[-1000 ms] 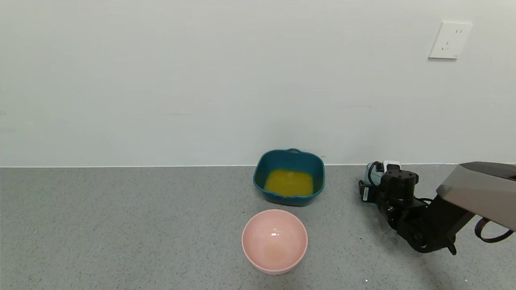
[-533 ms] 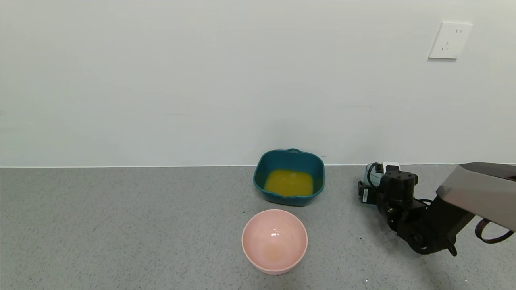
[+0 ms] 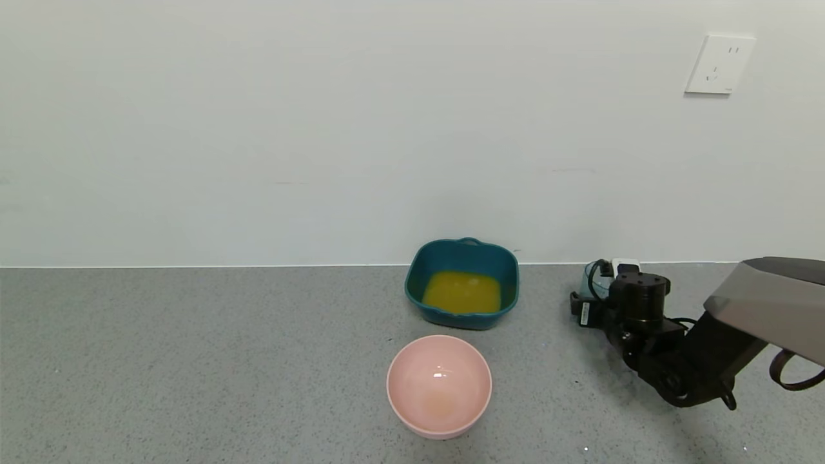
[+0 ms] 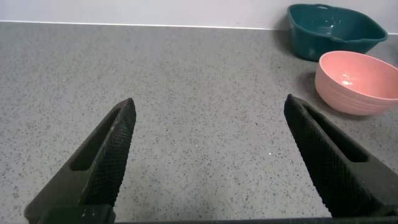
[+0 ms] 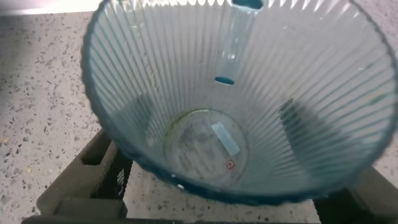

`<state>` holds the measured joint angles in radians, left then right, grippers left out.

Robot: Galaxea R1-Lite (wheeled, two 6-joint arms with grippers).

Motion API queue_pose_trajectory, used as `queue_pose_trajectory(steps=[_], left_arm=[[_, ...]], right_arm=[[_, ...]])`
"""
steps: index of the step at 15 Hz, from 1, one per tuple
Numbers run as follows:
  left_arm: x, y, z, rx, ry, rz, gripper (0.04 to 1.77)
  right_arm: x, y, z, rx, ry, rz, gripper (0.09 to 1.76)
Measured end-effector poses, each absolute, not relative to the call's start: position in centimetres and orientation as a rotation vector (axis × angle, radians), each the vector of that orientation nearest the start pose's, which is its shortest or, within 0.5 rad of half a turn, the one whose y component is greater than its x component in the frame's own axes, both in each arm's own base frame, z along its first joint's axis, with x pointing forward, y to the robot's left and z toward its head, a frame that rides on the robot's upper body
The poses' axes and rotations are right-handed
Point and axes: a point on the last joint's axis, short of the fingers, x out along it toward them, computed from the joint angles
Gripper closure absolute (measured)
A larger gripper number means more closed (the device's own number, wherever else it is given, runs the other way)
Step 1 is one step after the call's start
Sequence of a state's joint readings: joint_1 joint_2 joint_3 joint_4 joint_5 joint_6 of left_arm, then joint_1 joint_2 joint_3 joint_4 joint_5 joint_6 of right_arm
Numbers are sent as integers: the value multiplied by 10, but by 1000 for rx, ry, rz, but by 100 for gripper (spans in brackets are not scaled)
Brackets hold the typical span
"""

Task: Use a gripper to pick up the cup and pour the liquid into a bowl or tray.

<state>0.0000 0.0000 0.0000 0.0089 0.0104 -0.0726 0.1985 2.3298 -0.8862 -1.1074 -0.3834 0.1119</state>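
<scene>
The cup (image 3: 592,277) is pale blue-green and ribbed. It stands upright at the far right of the counter, near the wall. My right gripper (image 3: 598,293) is open around the cup. In the right wrist view the cup (image 5: 205,143) is empty, with a black finger (image 5: 87,171) at each side of it. The dark teal dish (image 3: 461,252) sits at the back centre and holds the orange-yellow liquid (image 3: 461,291). My left gripper (image 4: 210,102) is open and empty over bare counter, out of the head view. The teal dish (image 4: 336,34) shows far off in the left wrist view.
A round pink bowl (image 3: 439,385) stands in front of the teal dish with a faint orange trace at its bottom; it also shows in the left wrist view (image 4: 357,81). The white wall runs close behind the dish and cup. A wall socket (image 3: 718,63) is at the upper right.
My right gripper has edged slightly to the left. The dish, the pink bowl and the liquid have not moved.
</scene>
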Motion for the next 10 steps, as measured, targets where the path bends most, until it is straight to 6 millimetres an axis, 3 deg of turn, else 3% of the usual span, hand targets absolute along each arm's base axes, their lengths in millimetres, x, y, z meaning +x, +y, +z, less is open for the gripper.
queue_pose_trajectory(steps=[6, 10], left_arm=[[-23, 0, 75, -73, 9, 11, 9], [-23, 0, 75, -73, 9, 11, 9]], right_arm=[[376, 66, 37, 7, 391, -145, 18], [351, 64, 59, 12, 450, -64, 17]])
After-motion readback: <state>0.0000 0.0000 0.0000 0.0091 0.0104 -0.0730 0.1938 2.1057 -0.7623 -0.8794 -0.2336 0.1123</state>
